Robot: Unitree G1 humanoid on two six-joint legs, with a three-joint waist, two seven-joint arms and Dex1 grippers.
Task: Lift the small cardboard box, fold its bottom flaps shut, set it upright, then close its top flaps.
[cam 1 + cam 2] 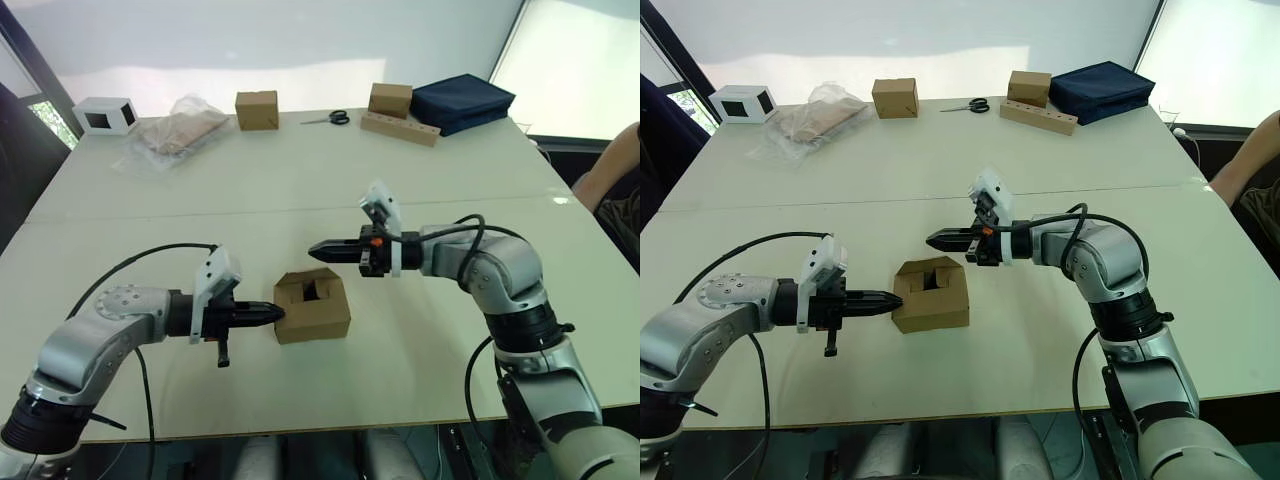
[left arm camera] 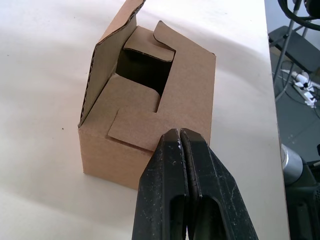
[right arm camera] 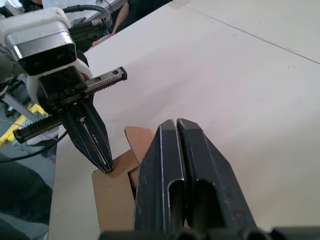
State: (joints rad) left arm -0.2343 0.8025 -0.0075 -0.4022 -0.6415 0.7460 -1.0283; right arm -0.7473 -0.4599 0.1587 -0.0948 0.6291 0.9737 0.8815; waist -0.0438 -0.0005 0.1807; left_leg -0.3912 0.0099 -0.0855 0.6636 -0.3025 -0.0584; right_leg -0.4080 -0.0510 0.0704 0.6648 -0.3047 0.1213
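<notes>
The small cardboard box [image 1: 312,306] sits upright on the white table [image 1: 300,190] near its front edge, between your two arms, with its top flaps [image 2: 145,75] partly folded: three lie down roughly flat with a dark gap left at the middle, and one long flap stands up along the far-left rim. Expect it to be very light and empty, corrugated walls stiff at the corners but yielding in mid-panel, flaps springy at the hinge; a sideways poke will likely slide it on the smooth tabletop rather than bend anything. If you need to hold it, take it across two opposite side walls low down, near the corners, and press flaps close to their free edge. Your left gripper [image 1: 268,313] has both black fingers pressed together, nothing between them, tip at the box's left top edge; the right wrist view shows that tip resting on the cardboard corner, so read it as touching or just short of it. Your right gripper [image 1: 322,250] is likewise closed flat and empty, hovering above and just behind the box, apart from the cardboard. Judgement: the bottom looks done and the standing flap is what remains; push it down with a closed tip while the other arm steadies the box.
</notes>
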